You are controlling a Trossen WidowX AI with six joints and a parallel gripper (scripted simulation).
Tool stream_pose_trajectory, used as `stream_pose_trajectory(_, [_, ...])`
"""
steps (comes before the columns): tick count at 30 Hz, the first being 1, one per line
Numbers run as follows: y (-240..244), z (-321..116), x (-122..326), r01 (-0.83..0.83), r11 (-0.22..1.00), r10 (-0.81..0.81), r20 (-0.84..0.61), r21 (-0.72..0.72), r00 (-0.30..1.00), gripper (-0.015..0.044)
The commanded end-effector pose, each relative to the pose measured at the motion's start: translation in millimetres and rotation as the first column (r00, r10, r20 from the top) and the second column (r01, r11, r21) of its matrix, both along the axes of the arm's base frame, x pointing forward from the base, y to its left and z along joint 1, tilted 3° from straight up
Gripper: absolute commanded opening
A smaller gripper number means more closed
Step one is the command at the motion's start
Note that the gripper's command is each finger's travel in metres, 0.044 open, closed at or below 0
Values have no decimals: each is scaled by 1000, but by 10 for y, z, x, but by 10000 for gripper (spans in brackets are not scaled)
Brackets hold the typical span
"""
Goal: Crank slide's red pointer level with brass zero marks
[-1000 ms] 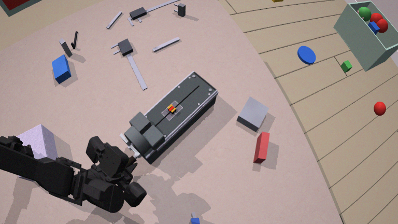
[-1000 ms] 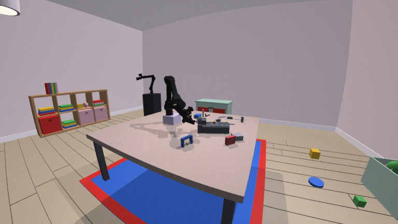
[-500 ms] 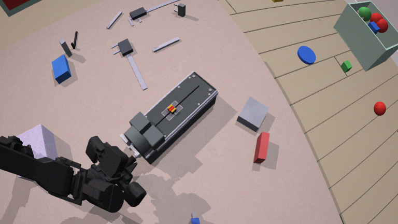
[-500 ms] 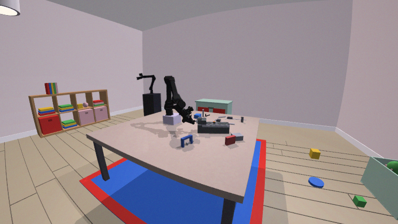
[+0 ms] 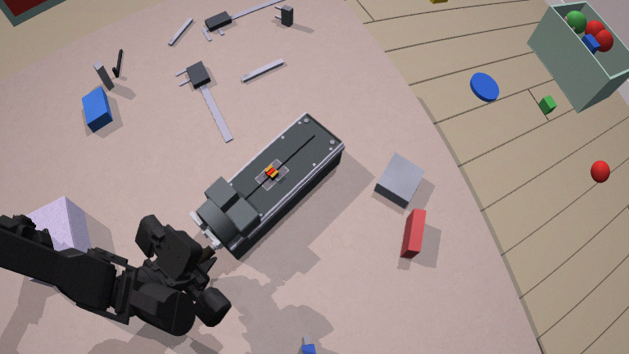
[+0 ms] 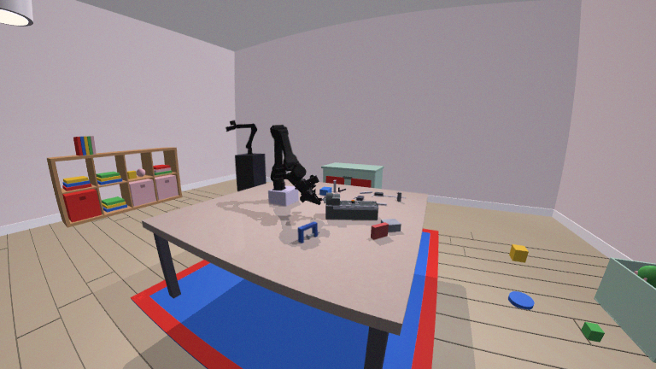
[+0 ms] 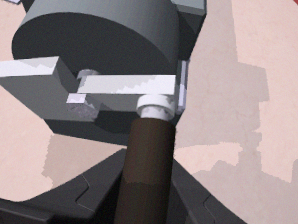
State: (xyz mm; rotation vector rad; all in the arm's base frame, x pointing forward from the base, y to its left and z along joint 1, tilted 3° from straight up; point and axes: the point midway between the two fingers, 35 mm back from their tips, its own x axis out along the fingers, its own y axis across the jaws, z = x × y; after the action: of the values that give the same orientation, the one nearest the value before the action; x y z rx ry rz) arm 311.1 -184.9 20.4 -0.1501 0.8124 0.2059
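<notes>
Gripper [image 5: 210,260] [image 6: 319,202] [image 7: 145,161] angles down at the crank's [image 7: 115,84] end, its fingers clamped on the brown handle [image 5: 206,254] [image 7: 150,165]; pointer [image 5: 271,172] sits mid-slot between brass marks, exact level too small to tell

calipers [image 5: 198,74] [image 5: 218,20] – 2 | red block [image 5: 414,233] [image 6: 379,231] – 1 | blue block [image 5: 97,108] [image 6: 325,190] – 1 | floor disc [image 5: 484,87] [image 6: 521,300] – 1 | books standing on shelf unit [image 6: 55,183] – several
</notes>
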Motion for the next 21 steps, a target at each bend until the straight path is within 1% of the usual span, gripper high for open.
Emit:
stream_pose_trajectory(1, [-1, 1, 1, 0, 1000, 0, 0, -1, 1000, 26])
stream_pose_trajectory(16, [-1, 1, 1, 0, 1000, 0, 0, -1, 1000, 420])
stream_pose_trajectory(17, [-1, 1, 1, 0, 1000, 0, 0, -1, 1000, 440])
stream_pose_trajectory(21, [-1, 138, 12, 0, 1000, 0, 1, -1, 1000, 440])
